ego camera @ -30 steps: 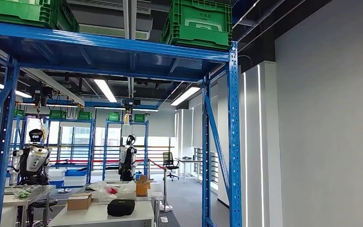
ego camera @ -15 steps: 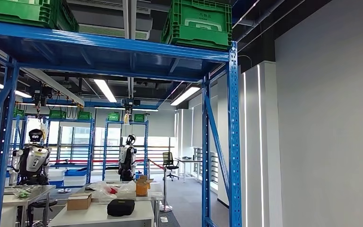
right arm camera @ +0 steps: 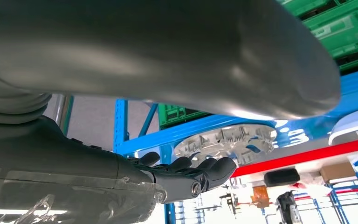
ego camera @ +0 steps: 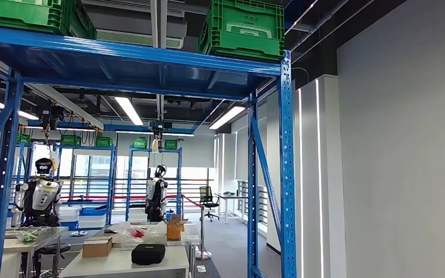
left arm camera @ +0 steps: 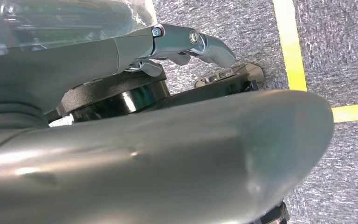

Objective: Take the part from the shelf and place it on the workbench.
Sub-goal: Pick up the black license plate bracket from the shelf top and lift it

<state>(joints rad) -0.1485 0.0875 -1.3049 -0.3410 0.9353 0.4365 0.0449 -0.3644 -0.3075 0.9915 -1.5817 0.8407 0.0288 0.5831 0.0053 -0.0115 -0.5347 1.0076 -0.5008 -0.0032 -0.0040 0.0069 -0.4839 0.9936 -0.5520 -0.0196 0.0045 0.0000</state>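
A round silver-white part (right arm camera: 223,141) with ribbed detail sits between the thick grey thumb and the dark fingers (right arm camera: 191,173) of my right hand (right arm camera: 186,154), which is open and not holding it; the part rests on a blue shelf. My left hand (left arm camera: 182,42) hangs over grey carpet with its fingers stretched out and nothing in them. In the head view a blue steel shelf (ego camera: 150,55) spans the top, carrying green crates (ego camera: 244,29).
The shelf's blue upright (ego camera: 287,174) stands just right of centre, with a grey wall (ego camera: 405,150) beyond it. White tables (ego camera: 127,260) with a cardboard box and a black case stand lower left. Two other robots (ego camera: 37,197) stand far back. Yellow floor tape (left arm camera: 291,51) runs under my left hand.
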